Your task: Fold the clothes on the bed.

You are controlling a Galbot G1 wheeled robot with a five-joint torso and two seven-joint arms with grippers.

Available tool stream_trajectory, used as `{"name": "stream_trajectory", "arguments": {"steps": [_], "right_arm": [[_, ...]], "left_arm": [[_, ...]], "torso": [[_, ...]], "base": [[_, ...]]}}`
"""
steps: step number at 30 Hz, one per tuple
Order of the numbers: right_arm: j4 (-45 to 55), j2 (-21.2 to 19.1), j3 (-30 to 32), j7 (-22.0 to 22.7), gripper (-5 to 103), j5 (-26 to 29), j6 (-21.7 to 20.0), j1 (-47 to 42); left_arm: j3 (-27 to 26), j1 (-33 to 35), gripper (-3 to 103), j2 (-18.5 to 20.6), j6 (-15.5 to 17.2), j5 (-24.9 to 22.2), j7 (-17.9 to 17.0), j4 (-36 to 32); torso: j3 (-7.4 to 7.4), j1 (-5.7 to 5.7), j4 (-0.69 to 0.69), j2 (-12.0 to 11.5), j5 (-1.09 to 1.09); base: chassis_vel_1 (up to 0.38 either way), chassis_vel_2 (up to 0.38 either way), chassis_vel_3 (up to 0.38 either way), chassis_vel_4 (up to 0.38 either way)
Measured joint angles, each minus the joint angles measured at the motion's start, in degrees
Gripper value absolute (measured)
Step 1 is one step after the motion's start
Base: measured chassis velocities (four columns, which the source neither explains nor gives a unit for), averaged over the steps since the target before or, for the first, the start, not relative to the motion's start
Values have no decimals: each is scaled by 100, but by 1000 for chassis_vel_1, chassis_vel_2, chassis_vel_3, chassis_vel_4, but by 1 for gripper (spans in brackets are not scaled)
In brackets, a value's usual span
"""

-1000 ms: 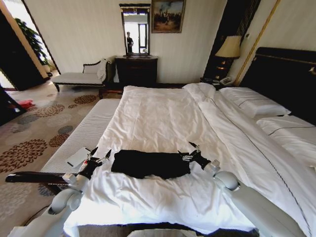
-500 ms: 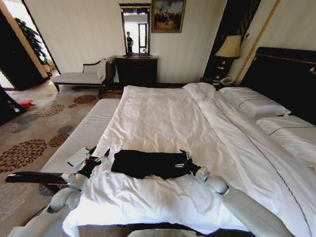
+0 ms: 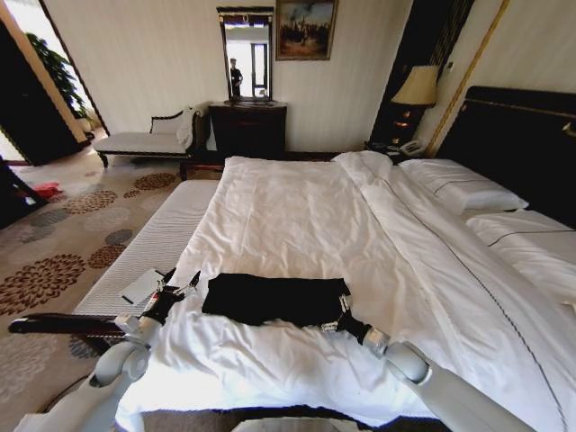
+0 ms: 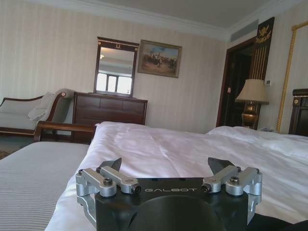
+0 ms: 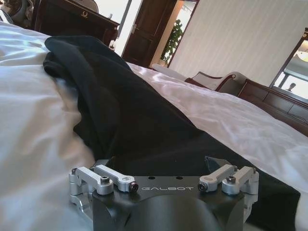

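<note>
Hotel bedroom with striped pale walls, patterned carpet (image 3: 54,261), dark dresser (image 3: 248,128) under a mirror (image 3: 247,52), framed painting (image 3: 306,29), lamp (image 3: 416,87) beside a tall dark headboard (image 3: 522,144). Pale chaise bench (image 3: 148,139) against the far wall. Large bed (image 3: 297,216) with white duvet and pillows (image 3: 463,189) across the centre of the head view. Black T-shirt (image 3: 274,299), folded into a flat band, lying crosswise on the duvet near the foot of the bed; lettering not visible. Left gripper (image 3: 179,286) just beside the left end of the T-shirt, apart from the fabric, jaws spread, low over the duvet edge; same open stance in the left wrist view (image 4: 166,166), facing along the empty duvet. Right gripper (image 3: 340,313) at the near right corner of the T-shirt, touching or nearly touching the cloth. Right wrist view: jaws spread (image 5: 161,163), black T-shirt (image 5: 134,120) lying between and beyond the tips, nothing pinched.
</note>
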Motion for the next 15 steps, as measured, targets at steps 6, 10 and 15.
{"name": "stream_trajectory", "arguments": {"steps": [6,10,15], "right_arm": [[459,-265,300,155,100,282,-4,-246],[1184,-321,764,615,100,1566,-531,-622],[1901,-280,1217,965,100,3192,-1479,-933]], "left_arm": [[-38,60,100,-22,-22,77,-2,-40],[-77,160,100,-116,-40,194,-100,-164],[-263,418,100,-173,-56,461,-216,-318]], "torso": [[0,0,0,0,-2],[0,0,-1,0,-2],[0,0,0,0,-2]], "base": [[0,0,0,0],[0,0,0,0],[0,0,0,0]]}}
